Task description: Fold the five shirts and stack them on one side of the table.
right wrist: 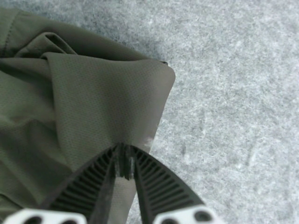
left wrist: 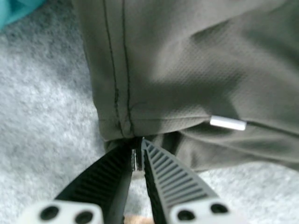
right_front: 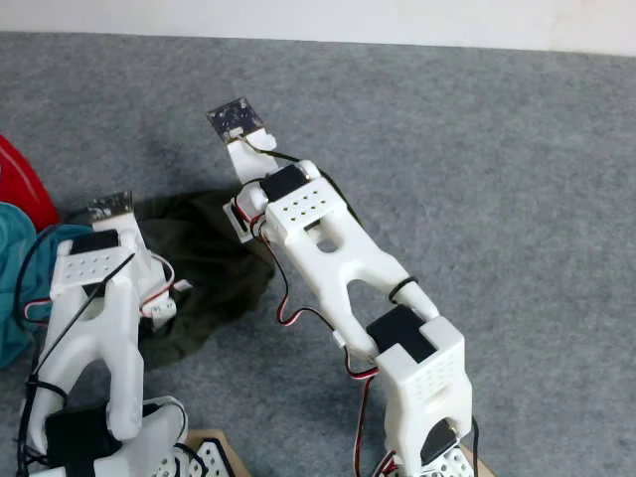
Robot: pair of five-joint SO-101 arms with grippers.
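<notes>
White arms (right_front: 338,260), black servos (right_front: 401,333), ribbed black jaws

We look steeply down from high above the grey felt-covered bench (right_front: 517,149). Our wrist cameras sit close behind the left claw (left wrist: 138,154) and right claw (right wrist: 125,161), facing the crumpled olive-green mesh shirt (right_front: 214,263) that all three views share.

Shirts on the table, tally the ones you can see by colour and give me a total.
Olive green shirt: 1
Teal shirt: 1
Red item at the table's edge, cannot tell if it is a shirt: 1
Total: 3 fabric items, 2 clearly shirts
</notes>
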